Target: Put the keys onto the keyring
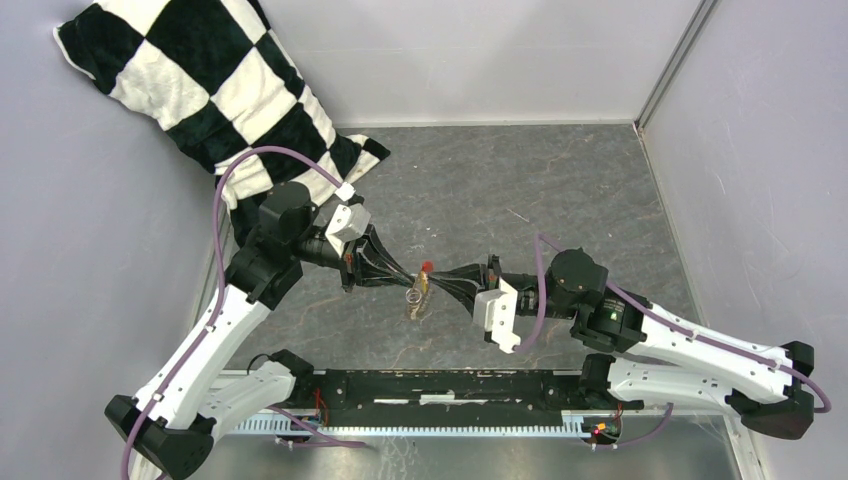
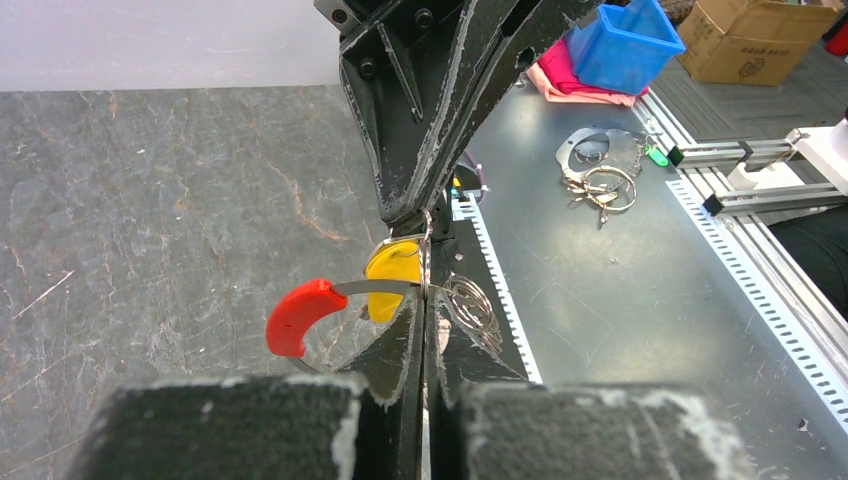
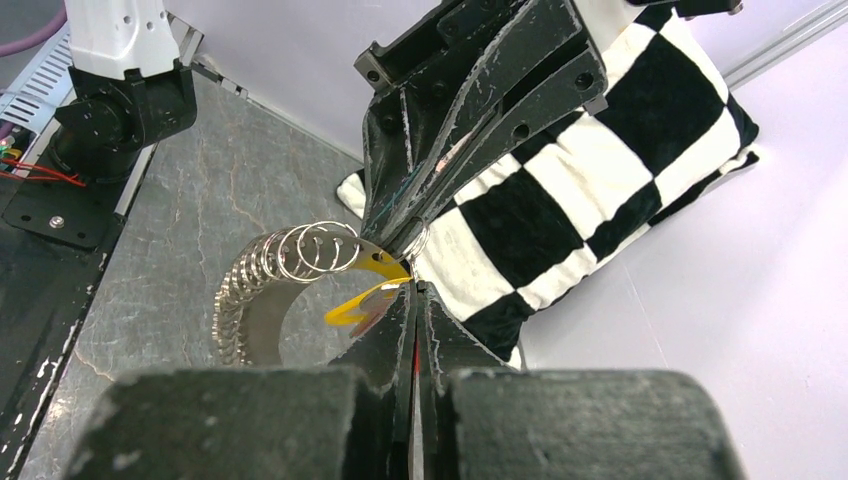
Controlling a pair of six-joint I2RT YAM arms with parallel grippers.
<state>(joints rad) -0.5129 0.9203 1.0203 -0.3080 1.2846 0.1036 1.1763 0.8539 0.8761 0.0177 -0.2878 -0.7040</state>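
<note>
While the left gripper [image 2: 422, 310] clamps the stiff, slippery keyring [image 2: 300, 315] and the right gripper [image 3: 415, 295] pinches the tiny light key [image 2: 392, 268], its plastic head seems the safest hold.

A grey, marble-veined tabletop [image 1: 540, 190] is boxed in by pale lilac walls [image 1: 470, 50] — an aluminium post [image 1: 678, 62] runs up the far right corner, and a black-and-white checked cloth [image 1: 200, 90] slumps against the left wall. Past the near edge lies a sheet-metal bench [image 2: 620, 300], with a blue bin [image 2: 630, 50] and a cardboard box [image 2: 760, 40] beyond it; the light is even.
</note>
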